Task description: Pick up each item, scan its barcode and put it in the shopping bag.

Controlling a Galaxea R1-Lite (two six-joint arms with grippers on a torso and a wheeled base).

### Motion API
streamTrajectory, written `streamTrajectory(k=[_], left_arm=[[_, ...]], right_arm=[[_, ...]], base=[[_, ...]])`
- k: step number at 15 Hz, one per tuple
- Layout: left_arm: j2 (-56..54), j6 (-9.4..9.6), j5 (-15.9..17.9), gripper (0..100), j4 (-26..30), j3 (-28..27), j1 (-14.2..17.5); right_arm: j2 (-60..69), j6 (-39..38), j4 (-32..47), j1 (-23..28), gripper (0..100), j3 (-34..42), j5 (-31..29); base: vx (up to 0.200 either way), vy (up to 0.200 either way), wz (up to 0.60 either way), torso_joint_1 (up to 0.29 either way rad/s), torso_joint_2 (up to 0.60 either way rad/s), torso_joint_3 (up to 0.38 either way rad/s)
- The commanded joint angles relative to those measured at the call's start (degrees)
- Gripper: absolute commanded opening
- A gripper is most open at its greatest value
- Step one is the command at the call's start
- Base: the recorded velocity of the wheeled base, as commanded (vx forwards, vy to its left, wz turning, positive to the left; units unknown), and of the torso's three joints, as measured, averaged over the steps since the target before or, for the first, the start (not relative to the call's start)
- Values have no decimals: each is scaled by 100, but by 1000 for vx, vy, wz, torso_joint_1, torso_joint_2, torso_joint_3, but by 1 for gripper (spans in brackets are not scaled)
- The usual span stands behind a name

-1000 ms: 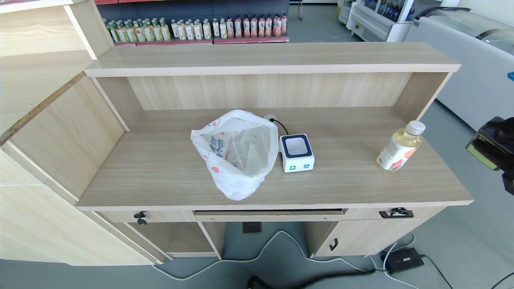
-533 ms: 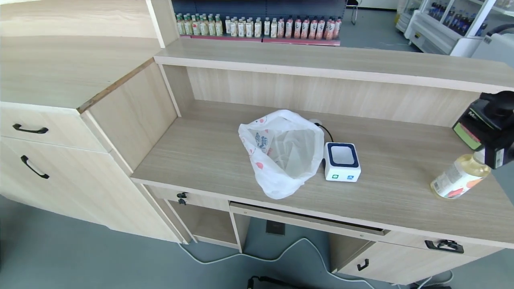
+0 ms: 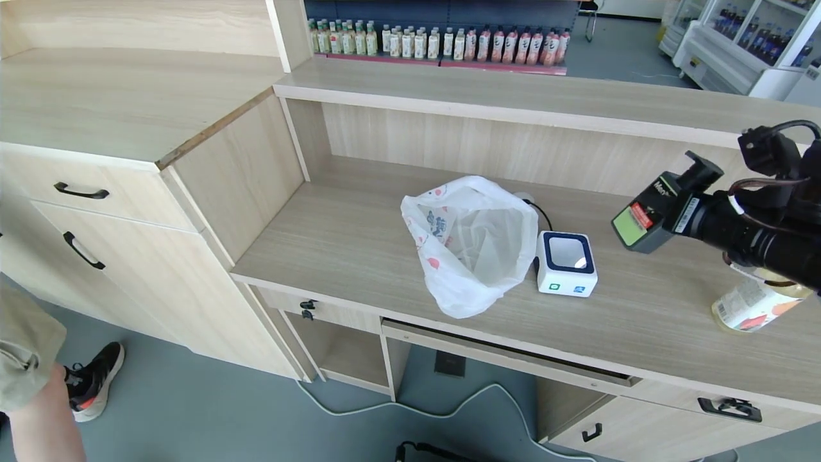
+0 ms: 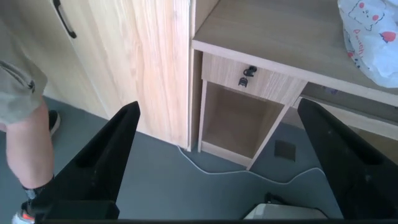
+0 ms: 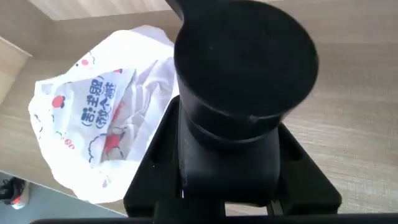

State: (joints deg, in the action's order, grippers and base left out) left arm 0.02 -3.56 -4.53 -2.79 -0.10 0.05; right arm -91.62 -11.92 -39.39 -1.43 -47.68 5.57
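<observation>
A white printed shopping bag (image 3: pixel 471 247) stands open on the wooden counter (image 3: pixel 359 244), and it also appears in the right wrist view (image 5: pixel 93 124). Just right of it sits the white scanner (image 3: pixel 566 264) with a dark window, its cable running behind the bag. A bottle of yellow drink (image 3: pixel 747 307) stands at the counter's right end, its upper part hidden by my right arm. My right gripper (image 3: pixel 644 221) hangs above the counter between scanner and bottle. My left gripper (image 4: pixel 217 106) is open and holds nothing, well short of the counter's front edge, over the floor.
A raised shelf (image 3: pixel 513 96) and back wall close the counter's far side, and a side panel (image 3: pixel 237 173) closes its left. Drawers with black handles (image 3: pixel 730 407) run under the front edge. Cables (image 3: pixel 410 410) lie on the floor. Shelves of bottles (image 3: pixel 442 43) stand behind.
The head camera has turned, shifting the whole scene. My right arm has come down a little and reached left over the counter, now covering the bottle's top.
</observation>
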Motion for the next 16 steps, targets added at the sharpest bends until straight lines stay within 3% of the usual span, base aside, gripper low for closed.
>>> streamTrajectory(k=[1, 3, 16], left_arm=[[-2, -4, -4, 100, -2, 1, 4], [-2, -4, -4, 100, -2, 1, 4], [-2, -4, -4, 100, -2, 1, 4]], right_arm=[[-734, -522, 274, 81, 0, -514, -65], [-1033, -1172, 379, 64, 0, -875, -47], [-1798, -1277, 370, -341, 0, -1341, 331]], base=[[0, 0, 0, 0, 0, 0], [0, 0, 0, 0, 0, 0], [0, 0, 0, 0, 0, 0]])
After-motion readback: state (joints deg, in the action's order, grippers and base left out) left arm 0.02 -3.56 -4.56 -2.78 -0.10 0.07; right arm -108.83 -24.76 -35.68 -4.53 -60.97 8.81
